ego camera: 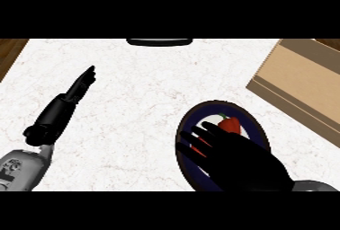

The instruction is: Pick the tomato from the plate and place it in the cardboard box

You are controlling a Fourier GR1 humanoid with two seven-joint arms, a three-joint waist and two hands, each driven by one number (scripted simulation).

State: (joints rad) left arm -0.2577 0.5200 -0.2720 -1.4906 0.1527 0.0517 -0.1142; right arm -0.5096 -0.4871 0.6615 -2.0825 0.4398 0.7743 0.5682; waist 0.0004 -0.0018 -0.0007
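Hovering over plate (188,134), right hand (242,157) open above tomato (229,125); left hand (81,85) straight-fingered.

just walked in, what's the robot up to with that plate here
The robot's right hand is over the dark-rimmed plate, fingers spread toward the red tomato lying on it; the tomato is not yet gripped. The cardboard box it is meant for sits apart at the counter's right edge. The left hand rests open at the left, holding nothing.
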